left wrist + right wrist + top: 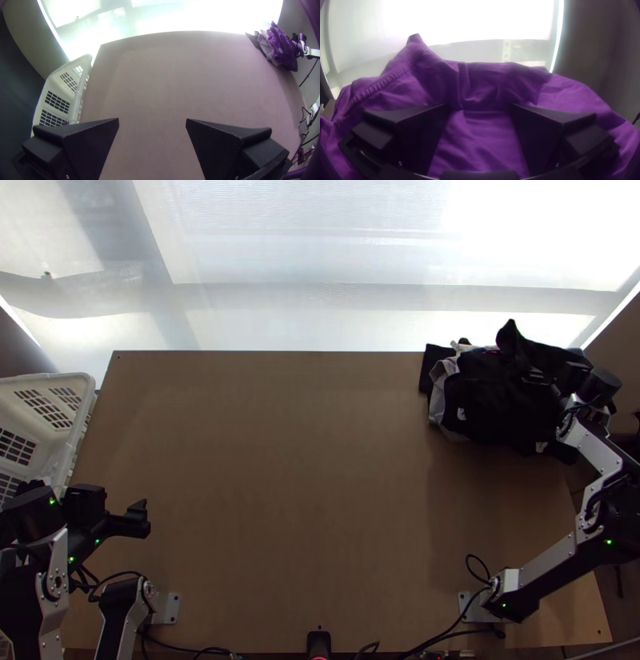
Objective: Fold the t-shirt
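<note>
Lying bunched at the table's (304, 460) far right corner are the clothes (496, 404); which is the t-shirt, I cannot tell. The right gripper (534, 375) is at them, fingers spread, cloth showing between. The left gripper (142, 518) has its fingers wide apart, near the basket (50, 380) at the left

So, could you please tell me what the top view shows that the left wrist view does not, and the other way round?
Top view: the left arm's mounting plate and its silver-grey links.

Left wrist view: the gap between the left gripper's two fingers, which stand apart over the table.

Both: the bunched pile of clothes at the table's far right, the right arm at the pile, the white basket beside the table's left edge.
</note>
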